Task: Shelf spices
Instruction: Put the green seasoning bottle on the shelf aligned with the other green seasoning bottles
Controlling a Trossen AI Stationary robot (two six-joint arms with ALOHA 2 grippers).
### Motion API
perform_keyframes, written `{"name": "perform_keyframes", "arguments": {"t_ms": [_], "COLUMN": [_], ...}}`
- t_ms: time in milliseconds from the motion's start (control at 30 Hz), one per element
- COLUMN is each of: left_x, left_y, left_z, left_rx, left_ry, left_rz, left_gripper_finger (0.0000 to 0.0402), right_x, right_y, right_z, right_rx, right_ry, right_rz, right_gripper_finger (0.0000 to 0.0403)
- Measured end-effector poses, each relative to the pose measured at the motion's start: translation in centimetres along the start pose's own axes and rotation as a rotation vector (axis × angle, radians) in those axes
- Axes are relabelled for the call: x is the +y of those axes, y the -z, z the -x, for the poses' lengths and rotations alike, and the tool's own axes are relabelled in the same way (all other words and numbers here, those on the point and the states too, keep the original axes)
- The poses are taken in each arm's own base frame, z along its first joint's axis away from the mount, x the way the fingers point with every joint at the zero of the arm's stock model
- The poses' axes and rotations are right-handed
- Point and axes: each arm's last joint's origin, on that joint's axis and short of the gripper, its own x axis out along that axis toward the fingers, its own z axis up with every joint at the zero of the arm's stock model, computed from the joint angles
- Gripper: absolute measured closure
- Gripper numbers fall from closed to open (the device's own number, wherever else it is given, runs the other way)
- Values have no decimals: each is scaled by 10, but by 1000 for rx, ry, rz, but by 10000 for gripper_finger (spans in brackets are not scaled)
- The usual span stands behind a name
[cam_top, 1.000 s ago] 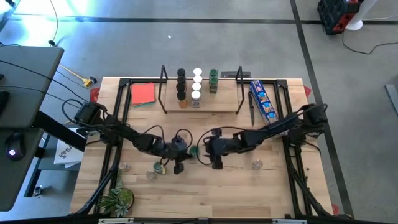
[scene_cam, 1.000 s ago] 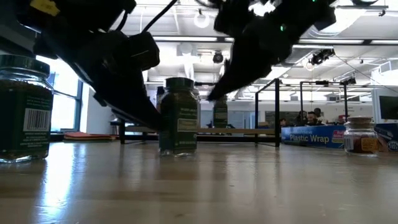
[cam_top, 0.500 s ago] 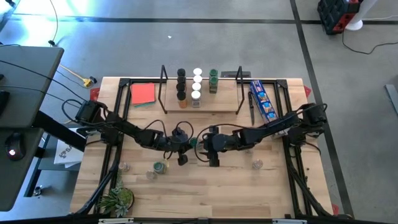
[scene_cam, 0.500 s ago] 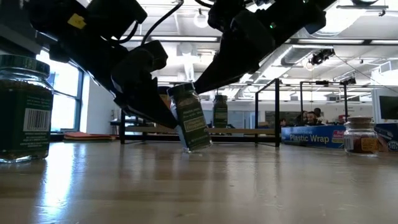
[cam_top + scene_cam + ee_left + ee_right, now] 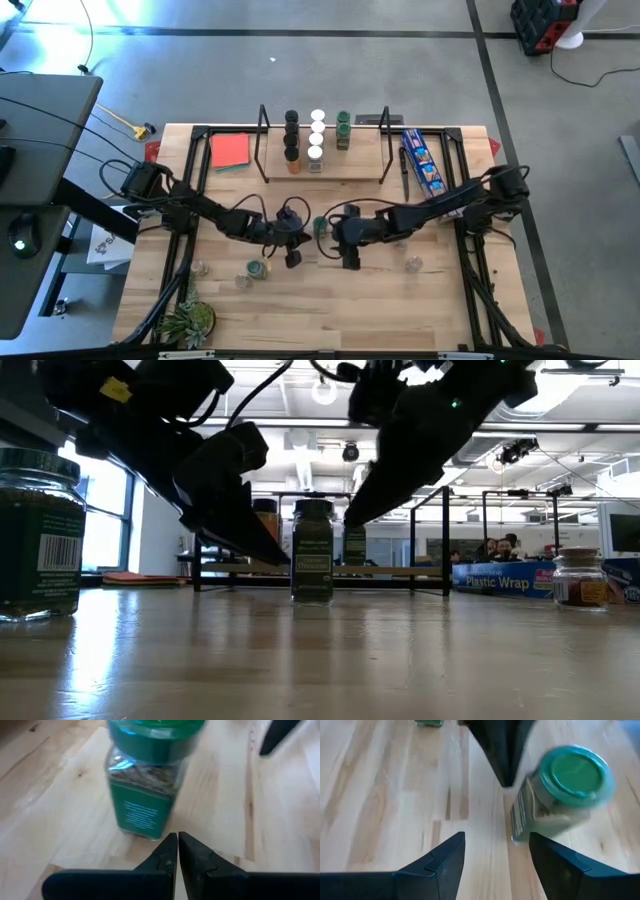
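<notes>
The table (image 5: 330,310) spreads under me, with the shelf (image 5: 325,165) at its far edge carrying three short rows of jars (image 5: 316,135). Both my arms meet near the middle of the table. My left pincer (image 5: 177,847) is pressed shut, empty, its tips just beside a green-lidded jar (image 5: 312,550) that stands upright on the wood. My right pincer (image 5: 497,845) is about half open on that jar's other side, gripping nothing. More jars (image 5: 256,268) stand near the front.

The counter (image 5: 330,660) is smooth, shiny wood. The jar (image 5: 147,785) is clear glass with a glossy green plastic lid.
</notes>
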Motion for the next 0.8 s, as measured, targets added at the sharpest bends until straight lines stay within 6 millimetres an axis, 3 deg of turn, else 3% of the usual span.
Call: {"name": "perform_keyframes", "arguments": {"t_ms": [233,567,800], "left_x": [-5,1,1], "left_y": [2,2,2], "left_z": [2,2,2], "left_rx": [2,-49,-43], "left_ry": [10,-152,-154], "left_rz": [-2,9,6], "left_gripper_finger": [387,387,387], "right_x": [3,-35,-54], "right_y": [9,35,22], "right_z": [21,1,1], "right_rx": [93,-25,-66], "right_ry": [158,164,173], "right_rz": [53,62,26], "right_gripper_finger": [187,187,180]}}
